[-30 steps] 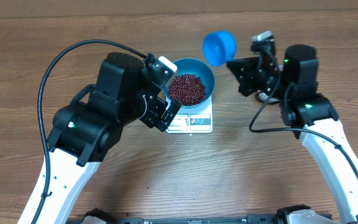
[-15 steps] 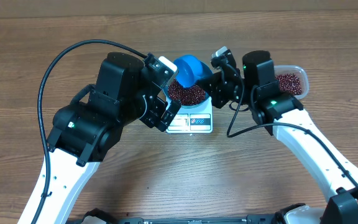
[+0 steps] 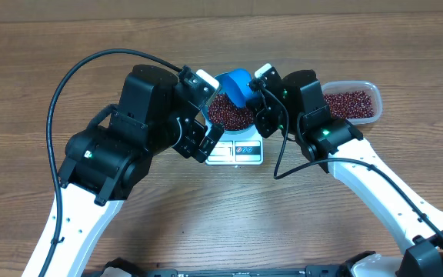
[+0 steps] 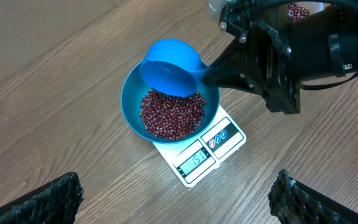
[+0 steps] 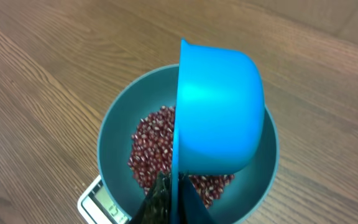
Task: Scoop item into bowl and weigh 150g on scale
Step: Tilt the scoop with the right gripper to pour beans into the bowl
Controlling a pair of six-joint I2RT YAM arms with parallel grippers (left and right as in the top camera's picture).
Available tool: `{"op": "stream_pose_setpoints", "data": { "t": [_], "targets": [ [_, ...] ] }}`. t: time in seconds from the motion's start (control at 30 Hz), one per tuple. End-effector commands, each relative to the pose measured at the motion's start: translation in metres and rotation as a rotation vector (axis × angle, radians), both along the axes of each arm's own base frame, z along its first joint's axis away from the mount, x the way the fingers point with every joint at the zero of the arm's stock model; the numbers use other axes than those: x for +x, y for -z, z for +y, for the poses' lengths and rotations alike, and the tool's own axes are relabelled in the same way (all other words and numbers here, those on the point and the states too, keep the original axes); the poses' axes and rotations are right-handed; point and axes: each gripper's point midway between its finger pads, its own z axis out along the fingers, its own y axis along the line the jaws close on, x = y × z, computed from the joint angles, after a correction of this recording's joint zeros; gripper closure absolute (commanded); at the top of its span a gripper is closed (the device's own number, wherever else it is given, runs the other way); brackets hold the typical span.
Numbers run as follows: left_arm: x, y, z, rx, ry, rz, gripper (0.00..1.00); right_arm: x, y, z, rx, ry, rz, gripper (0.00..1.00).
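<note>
Right gripper (image 3: 258, 92), clenched on the blue scoop (image 4: 169, 65), tips it over the blue bowl (image 4: 129, 104) of beans (image 4: 173, 115) on the scale (image 4: 201, 158), upper centre. Scooping beans from the bowl is probably the step in hand; next, compare the display (image 4: 196, 160) with the target. Left gripper (image 4: 179, 199) hangs released.

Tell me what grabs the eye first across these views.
The bright blue scoop, tipped on its side in the right end effector, hangs over the blue bowl at table centre. The bowl holds dark red-brown beans and sits on the white scale, its display on. A clear tub of beans lies to its right.
</note>
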Motion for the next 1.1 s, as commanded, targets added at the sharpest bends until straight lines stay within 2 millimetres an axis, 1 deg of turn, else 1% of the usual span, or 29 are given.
{"op": "stream_pose_setpoints", "data": {
  "t": [0.0, 0.1, 0.23, 0.47, 0.57, 0.67, 0.8, 0.9, 1.07],
  "targets": [
    [0.001, -0.007, -0.003, -0.025, 0.004, -0.006, 0.00, 0.004, 0.001, -0.001, -0.027, 0.009, 0.000, 0.96],
    [0.001, -0.007, -0.003, -0.025, 0.004, -0.006, 0.00, 0.001, 0.012, 0.000, -0.046, 0.006, 0.034, 0.96],
    [0.001, -0.007, -0.003, -0.025, 0.004, -0.005, 0.01, -0.003, 0.024, 0.009, -0.070, -0.007, 0.053, 0.96],
    [0.001, -0.007, -0.003, -0.025, 0.004, -0.005, 0.00, -0.007, 0.034, 0.018, -0.140, 0.006, 0.038, 0.96],
    [0.001, -0.007, -0.003, -0.025, 0.004, -0.006, 0.00, -0.008, 0.042, 0.021, -0.151, -0.002, 0.052, 0.96],
    [0.001, -0.007, -0.003, -0.025, 0.004, -0.005, 0.00, -0.008, 0.054, 0.021, -0.168, -0.003, 0.076, 0.96],
    [0.001, -0.007, -0.003, -0.025, 0.004, -0.006, 0.01, -0.003, 0.069, 0.014, -0.217, 0.033, 0.087, 0.96],
    [0.001, -0.007, -0.003, -0.025, 0.004, -0.005, 0.00, -0.003, 0.071, 0.016, -0.209, 0.025, 0.091, 0.96],
    [0.001, -0.007, -0.003, -0.025, 0.004, -0.005, 0.01, -0.010, 0.066, 0.030, -0.142, -0.035, 0.114, 0.96]
  ]
}}
